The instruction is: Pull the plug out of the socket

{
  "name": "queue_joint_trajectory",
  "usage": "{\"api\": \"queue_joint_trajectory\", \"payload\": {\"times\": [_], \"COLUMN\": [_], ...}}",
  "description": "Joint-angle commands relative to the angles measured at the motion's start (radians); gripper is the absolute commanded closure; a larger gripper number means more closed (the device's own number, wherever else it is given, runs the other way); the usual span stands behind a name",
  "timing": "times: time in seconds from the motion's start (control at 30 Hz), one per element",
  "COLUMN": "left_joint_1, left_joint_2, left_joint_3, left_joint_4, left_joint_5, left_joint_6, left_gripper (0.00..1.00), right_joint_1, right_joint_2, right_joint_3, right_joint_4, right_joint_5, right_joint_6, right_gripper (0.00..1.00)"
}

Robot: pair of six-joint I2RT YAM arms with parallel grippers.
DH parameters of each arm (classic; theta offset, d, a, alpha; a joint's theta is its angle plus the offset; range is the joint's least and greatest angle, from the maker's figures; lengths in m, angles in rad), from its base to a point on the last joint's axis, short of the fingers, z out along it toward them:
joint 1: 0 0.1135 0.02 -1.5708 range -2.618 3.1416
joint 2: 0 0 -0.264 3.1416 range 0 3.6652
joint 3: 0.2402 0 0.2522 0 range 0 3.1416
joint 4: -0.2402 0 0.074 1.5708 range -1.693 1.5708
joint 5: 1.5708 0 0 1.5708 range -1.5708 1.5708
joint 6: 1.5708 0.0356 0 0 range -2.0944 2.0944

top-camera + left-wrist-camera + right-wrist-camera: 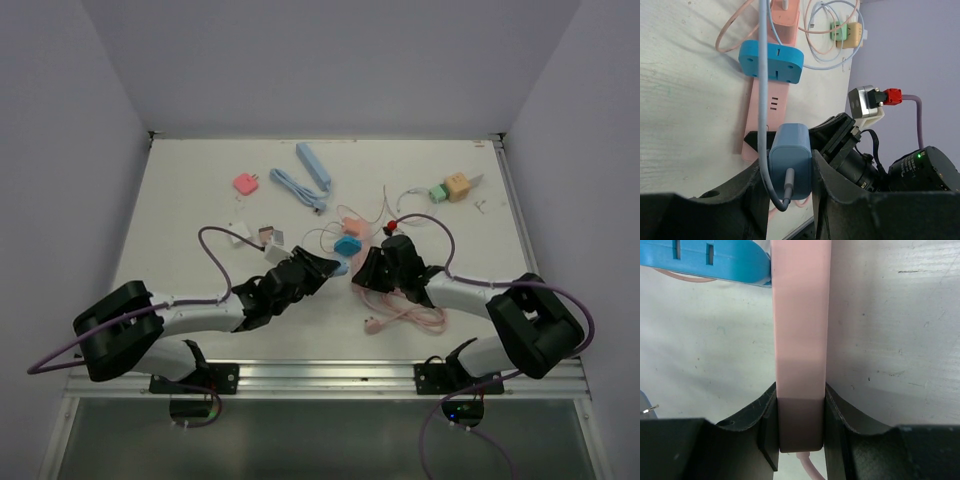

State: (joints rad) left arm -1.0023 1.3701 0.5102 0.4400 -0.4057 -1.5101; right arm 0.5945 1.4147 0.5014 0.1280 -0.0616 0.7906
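In the middle of the table (180, 200), toward the near edge, the left gripper (789, 172) has its jaws pinching the blue plug (790, 145) by its two flat sides, up in the air by the near end of the pink power strip (771, 100); the prongs are already out of the socket; the plug's blue cable (761, 75) loops out of its back end and runs off over the strip.

My guess on handling: the plug is a small hard plastic block, light, and smooth-sided so kinda slippery; the only real resistance when unplugging should be the prongs' friction fit; so grip the body on those flat faces, never yank the floppy cable, and pull straight along the prongs with no sideways wiggling.

The strip looks light and rigid too, so it'd just come along for the ride unless pinned; over on the right, the right gripper (800, 396) has its jaws clamped across the strip's narrow pink end, which looks like a sound anchor; a second blue adapter (771, 61) sits plugged in further along, best left alone.
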Motion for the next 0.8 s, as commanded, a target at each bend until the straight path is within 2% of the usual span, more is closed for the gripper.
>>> {"api": "queue_joint_trajectory", "payload": {"times": [0.0,0.17,0.23,0.27,0.3,0.4,0.47,0.6,0.77], "left_joint_1": [-0.004,0.008,0.068,0.1,0.182,0.311,0.356,0.473,0.565], "left_joint_2": [-0.039,-0.135,-0.195,-0.212,-0.224,-0.252,-0.243,-0.203,-0.04], "left_joint_3": [0.048,0.021,0.004,-0.001,0.004,0.05,0.085,0.131,0.25], "left_joint_4": [-0.063,-0.154,-0.173,-0.196,-0.214,-0.294,-0.339,-0.32,-0.353], "left_joint_5": [-0.044,-0.07,-0.041,0.014,0.042,0.073,0.073,0.131,0.18], "left_joint_6": [-0.033,0.031,0.079,0.149,0.184,0.344,0.422,0.513,0.608], "left_gripper": [1.0,1.0,1.0,1.0,1.0,1.0,1.0,1.0,1.0], "right_joint_1": [-0.009,-0.009,-0.009,-0.009,-0.009,-0.009,-0.009,-0.009,-0.009], "right_joint_2": [0.059,0.003,-0.02,-0.04,-0.052,-0.095,-0.115,-0.158,-0.246], "right_joint_3": [-0.035,-0.053,-0.049,-0.043,-0.04,-0.038,-0.031,-0.026,-0.047], "right_joint_4": [-0.194,-0.174,-0.188,-0.206,-0.212,-0.22,-0.229,-0.252,-0.271], "right_joint_5": [0.131,0.097,0.086,0.083,0.08,0.042,-0.001,-0.064,-0.142], "right_joint_6": [-0.007,-0.03,-0.051,-0.079,-0.091,-0.152,-0.203,-0.272,-0.326], "right_gripper": [1.0,1.0,1.0,1.0,1.0,1.0,1.0,1.0,1.0]}}
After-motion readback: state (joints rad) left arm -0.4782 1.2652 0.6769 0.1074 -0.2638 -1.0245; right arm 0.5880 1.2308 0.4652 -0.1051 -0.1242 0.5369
